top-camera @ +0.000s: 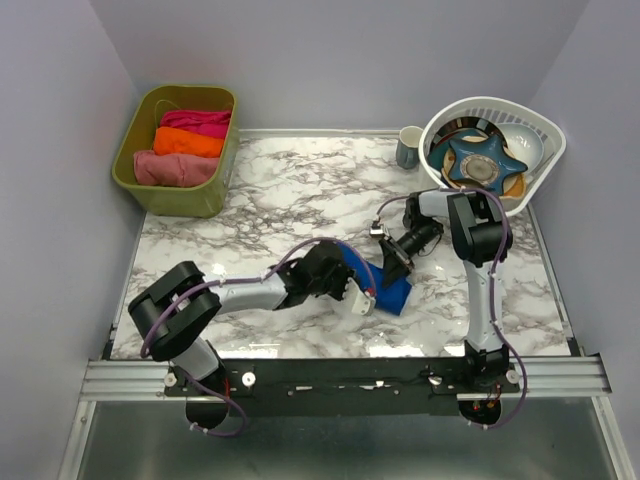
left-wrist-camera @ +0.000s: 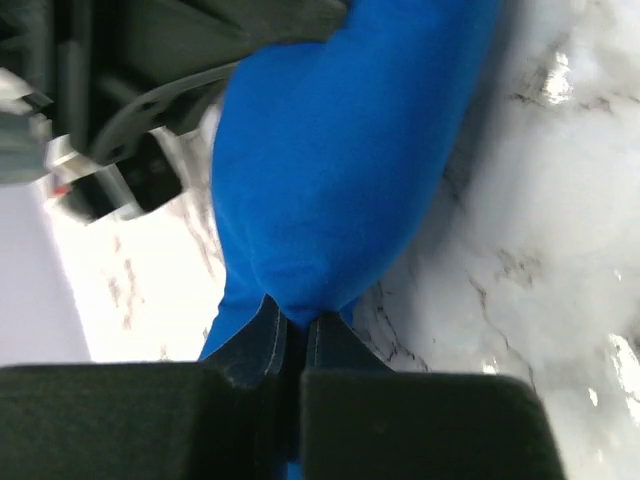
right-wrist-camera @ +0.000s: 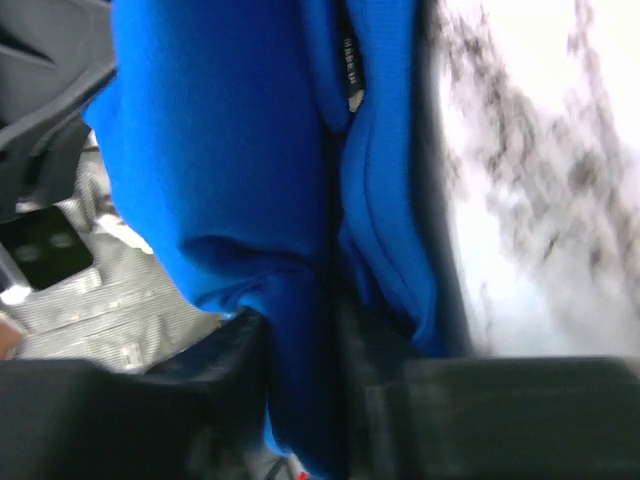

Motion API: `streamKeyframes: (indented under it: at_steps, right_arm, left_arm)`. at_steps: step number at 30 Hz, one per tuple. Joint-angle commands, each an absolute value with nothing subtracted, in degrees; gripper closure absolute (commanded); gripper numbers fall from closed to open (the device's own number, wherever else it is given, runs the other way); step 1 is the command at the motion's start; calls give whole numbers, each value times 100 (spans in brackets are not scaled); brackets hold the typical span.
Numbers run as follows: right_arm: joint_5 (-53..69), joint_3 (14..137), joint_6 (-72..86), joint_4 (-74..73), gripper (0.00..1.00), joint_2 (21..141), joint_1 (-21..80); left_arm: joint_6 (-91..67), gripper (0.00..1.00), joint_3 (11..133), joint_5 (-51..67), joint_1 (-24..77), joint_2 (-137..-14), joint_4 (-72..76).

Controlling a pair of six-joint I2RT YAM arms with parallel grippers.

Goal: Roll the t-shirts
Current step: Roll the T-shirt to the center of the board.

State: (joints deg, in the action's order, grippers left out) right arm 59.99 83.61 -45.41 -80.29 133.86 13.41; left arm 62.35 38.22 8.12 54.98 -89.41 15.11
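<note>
The royal-blue t-shirt (top-camera: 390,292) lies bunched into a short roll on the marble table, between my two grippers. My left gripper (top-camera: 358,290) is shut on one end of it; in the left wrist view the blue cloth (left-wrist-camera: 330,180) is pinched between the dark fingers (left-wrist-camera: 345,345). My right gripper (top-camera: 392,262) is opening at the other end; the right wrist view shows folds of the cloth (right-wrist-camera: 240,180) between its fingers (right-wrist-camera: 225,350). Pink (top-camera: 175,168), orange (top-camera: 188,142) and magenta (top-camera: 197,120) rolls lie in the green bin (top-camera: 135,150).
A white basket (top-camera: 545,135) with dishes and a blue star-shaped thing stands at the back right, a grey mug (top-camera: 410,147) beside it. The green bin stands at the back left. Purple walls close in the table on three sides.
</note>
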Motion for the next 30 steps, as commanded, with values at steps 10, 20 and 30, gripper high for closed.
streamKeyframes:
  at_steps: [10, 20, 30]
  right_arm:
    - [4116, 7174, -3737, -5047, 0, 9670, 1292]
    - [3382, 4124, -4357, -2997, 0, 4706, 1292]
    - [4790, 3779, -6363, -5157, 0, 3574, 1704]
  left_arm:
    - [6557, 100, 6863, 3488, 5186, -9878, -5826]
    - [5959, 100, 7681, 4473, 4966, -11116, -6635]
    - [5388, 99, 8340, 5185, 4140, -12085, -6864]
